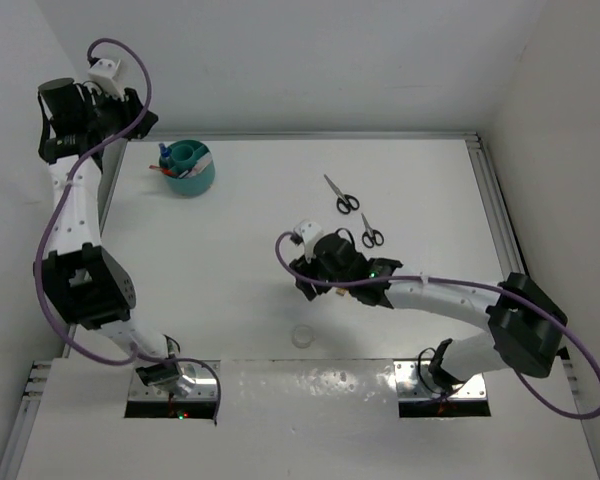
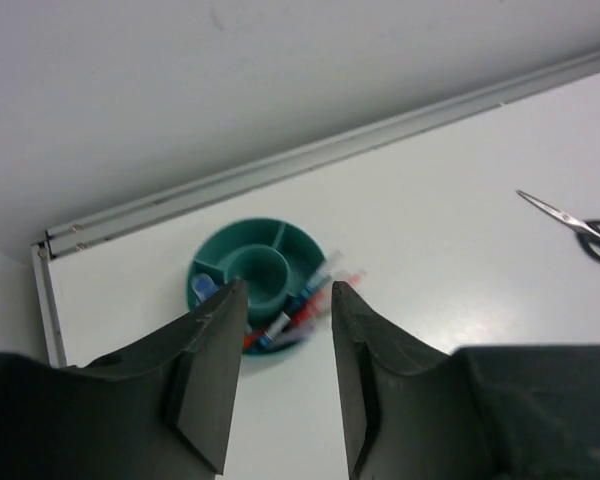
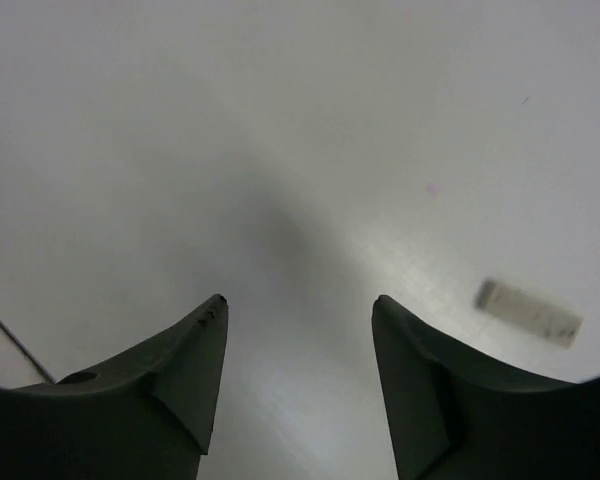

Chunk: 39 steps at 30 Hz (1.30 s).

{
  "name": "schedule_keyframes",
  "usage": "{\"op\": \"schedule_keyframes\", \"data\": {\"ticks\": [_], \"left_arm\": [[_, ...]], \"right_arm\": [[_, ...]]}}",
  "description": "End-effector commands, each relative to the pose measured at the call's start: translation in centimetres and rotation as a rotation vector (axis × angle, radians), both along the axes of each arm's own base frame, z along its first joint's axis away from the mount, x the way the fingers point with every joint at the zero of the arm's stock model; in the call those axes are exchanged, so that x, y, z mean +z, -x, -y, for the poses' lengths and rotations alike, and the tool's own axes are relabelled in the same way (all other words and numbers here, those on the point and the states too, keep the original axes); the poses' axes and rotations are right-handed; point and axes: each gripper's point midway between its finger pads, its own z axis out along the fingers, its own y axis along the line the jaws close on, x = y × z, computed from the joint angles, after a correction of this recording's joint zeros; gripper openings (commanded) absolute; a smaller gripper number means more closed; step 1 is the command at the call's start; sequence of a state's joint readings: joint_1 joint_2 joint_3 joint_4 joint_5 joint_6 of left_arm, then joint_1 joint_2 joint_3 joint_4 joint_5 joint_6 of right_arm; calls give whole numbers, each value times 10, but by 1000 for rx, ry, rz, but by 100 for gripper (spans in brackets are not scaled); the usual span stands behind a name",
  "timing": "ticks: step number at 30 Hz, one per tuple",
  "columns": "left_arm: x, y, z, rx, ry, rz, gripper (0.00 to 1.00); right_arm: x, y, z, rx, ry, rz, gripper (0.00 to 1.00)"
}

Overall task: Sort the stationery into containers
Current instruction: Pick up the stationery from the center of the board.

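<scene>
In the left wrist view the near wall of the teal organiser cup (image 2: 260,262) and the lower ends of the pens (image 2: 320,285) are hidden behind the fingers (image 2: 212,380) of the left gripper (image 2: 290,287). The pens are smeared. The scissors (image 2: 578,228) are cut at the handles by the right edge. In the right wrist view a pale block (image 3: 528,311) is too blurred to name. From above, a faint ring (image 1: 302,335) on the bench (image 1: 240,260) is barely legible.

Smooth white tabletop (image 1: 280,200) with a soft sheen; glossy plastic on the round teal organiser cup (image 1: 192,183). Shiny metal blades and plastic-looking handles on the black-handled scissors (image 2: 578,225). Matt dark plastic on the left gripper (image 2: 288,292).
</scene>
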State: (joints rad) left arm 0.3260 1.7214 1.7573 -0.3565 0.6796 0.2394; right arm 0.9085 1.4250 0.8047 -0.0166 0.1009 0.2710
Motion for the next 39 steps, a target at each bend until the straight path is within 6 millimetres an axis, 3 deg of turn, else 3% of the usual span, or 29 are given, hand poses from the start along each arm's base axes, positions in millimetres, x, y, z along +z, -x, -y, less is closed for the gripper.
{"op": "schedule_keyframes", "data": {"ticks": [1,2,3,5,6,8,14,26,34,39], "left_arm": [[7,46,25,-60,-15,-38,38],[-6,55,25,-56,-5,-75,41],[2,67,28,-53,-11,-62,42],[-9,82,30,-54,6,-96,44],[-3,91,33,-56,3,-84,45],[-13,104,36,-58,5,-111,46],[-16,135,45,-74,-14,-140,48],[-30,151,53,-87,21,-206,49],[-32,154,55,-94,24,-220,49],[-27,156,60,-114,44,-216,49]], "right_arm": [[-27,42,11,-9,66,-63,60],[-39,54,15,6,86,-88,59],[-46,62,16,10,95,-104,52],[-52,76,12,3,88,-116,42],[-59,81,16,-5,101,-124,39],[-62,83,19,-49,90,-116,41],[-65,79,20,-144,51,-131,38],[-77,112,3,-19,103,-148,42],[-89,110,11,-63,151,-138,37],[-98,107,18,-70,183,-117,26]]}}
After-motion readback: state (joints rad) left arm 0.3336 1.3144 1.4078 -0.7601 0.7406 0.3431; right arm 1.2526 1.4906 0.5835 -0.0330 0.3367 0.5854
